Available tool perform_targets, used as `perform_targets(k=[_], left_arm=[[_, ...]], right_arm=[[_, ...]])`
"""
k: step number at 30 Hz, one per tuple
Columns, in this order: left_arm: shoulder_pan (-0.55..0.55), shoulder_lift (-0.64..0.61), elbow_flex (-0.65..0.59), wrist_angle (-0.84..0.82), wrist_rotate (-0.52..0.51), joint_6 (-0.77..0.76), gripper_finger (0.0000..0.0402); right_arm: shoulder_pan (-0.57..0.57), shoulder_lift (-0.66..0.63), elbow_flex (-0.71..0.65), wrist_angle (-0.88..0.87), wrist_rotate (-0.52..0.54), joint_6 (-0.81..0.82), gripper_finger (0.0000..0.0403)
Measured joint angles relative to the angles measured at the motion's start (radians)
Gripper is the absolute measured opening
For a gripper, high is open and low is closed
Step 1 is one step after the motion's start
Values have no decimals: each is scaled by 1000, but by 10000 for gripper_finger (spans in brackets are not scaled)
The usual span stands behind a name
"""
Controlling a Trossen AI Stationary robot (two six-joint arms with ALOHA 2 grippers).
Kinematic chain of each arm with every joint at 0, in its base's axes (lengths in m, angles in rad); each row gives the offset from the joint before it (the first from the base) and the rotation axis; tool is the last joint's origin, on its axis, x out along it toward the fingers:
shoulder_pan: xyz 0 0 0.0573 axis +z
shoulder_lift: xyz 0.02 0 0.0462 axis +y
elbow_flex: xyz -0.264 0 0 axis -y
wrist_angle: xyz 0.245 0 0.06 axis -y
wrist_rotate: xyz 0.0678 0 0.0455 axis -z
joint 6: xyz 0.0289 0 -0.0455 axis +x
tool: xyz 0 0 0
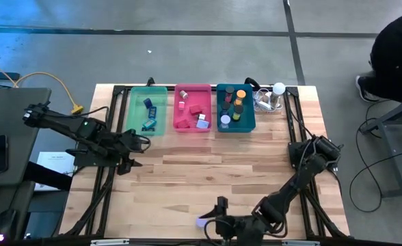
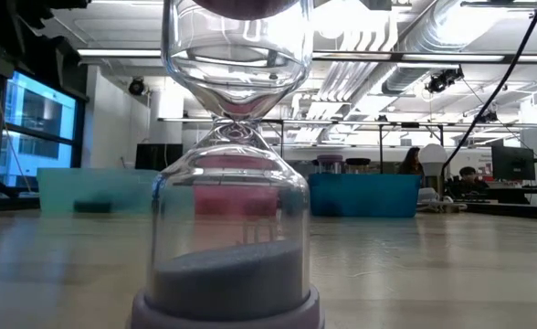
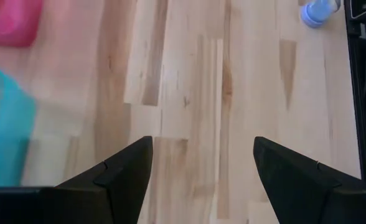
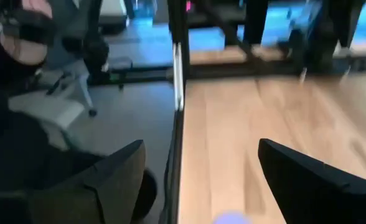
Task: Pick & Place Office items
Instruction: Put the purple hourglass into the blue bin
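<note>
Table (image 1: 208, 171): light wood planks, dark frame round the edge.

Far edge, side by side: green tray (image 1: 148, 109), pink tray (image 1: 193, 107), teal tray (image 1: 236, 107), each with small office pieces inside. White ball (image 1: 278, 88) with its cable bundle sits just beside the teal tray.

Left arm: over the left part of the table, near the green tray. Left gripper (image 1: 141, 143) has its fingers (image 3: 117, 177) spread, nothing between them, bare wood below.

Right arm: folded down to the near edge. Right gripper (image 1: 215, 222) has its fingers (image 4: 108, 180) spread wide and holds nothing.

Hourglass (image 2: 232, 164): clear glass, lavender base, pale sand in the lower bulb, standing upright on the wood at the near edge, well apart from the trays. High view shows its lavender end (image 1: 202, 221) just beside the right gripper's tips, toward the left arm's side. In the right wrist view a lavender edge (image 4: 233, 218) shows between the fingers; contact cannot be told.
</note>
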Motion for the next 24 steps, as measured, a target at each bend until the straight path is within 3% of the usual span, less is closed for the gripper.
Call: perform_targets(k=[8,12,19,24], left_arm=[[-66,11,-63,79,0,-51,271],[-89,13,-84,140,0,-25,271],[-106,13,-143,378,-27,116,271],[-106,14,-145,411,-27,166,271]], right_arm=[[-10,5,0,-225,0,157,302],[-15,18,-2,-220,-19,107,302],[-12,18,-2,-22,-13,53,302],[7,17,-1,138,-7,-36,297]])
